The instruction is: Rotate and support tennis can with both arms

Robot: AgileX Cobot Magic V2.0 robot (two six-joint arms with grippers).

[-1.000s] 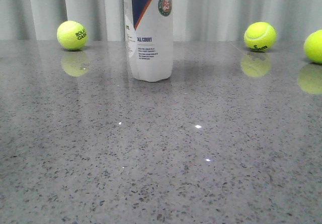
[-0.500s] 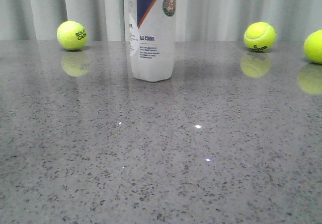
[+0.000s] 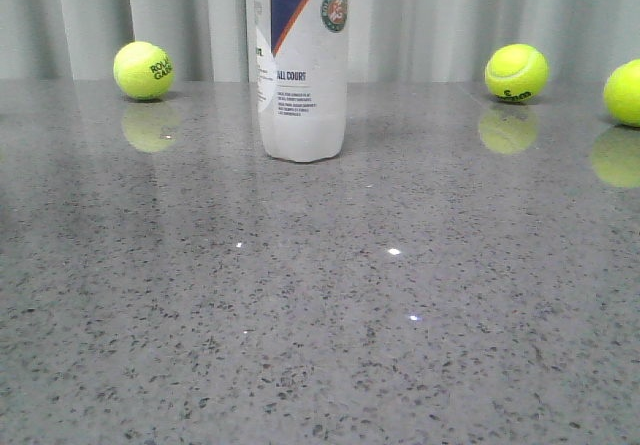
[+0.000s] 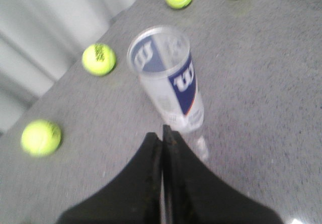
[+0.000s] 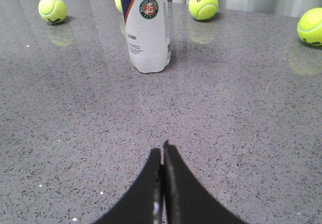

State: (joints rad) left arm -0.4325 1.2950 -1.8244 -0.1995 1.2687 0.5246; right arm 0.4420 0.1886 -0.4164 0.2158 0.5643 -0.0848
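The tennis can stands upright on the grey table, white with a navy section, orange stripe and round emblem; its top is cut off in the front view. From above, the left wrist view shows its open rim and W logo on the tennis can. My left gripper is shut and empty, hanging high above the table. The right wrist view has the tennis can well ahead of my right gripper, which is shut with nothing in it. Neither gripper appears in the front view.
Yellow tennis balls lie along the table's far edge: one at the left, one at the right, another at the far right border. A pale curtain hangs behind the table.
The can's print has shifted slightly right and its tilt straightened, so it now stands more upright. The balls have not moved.
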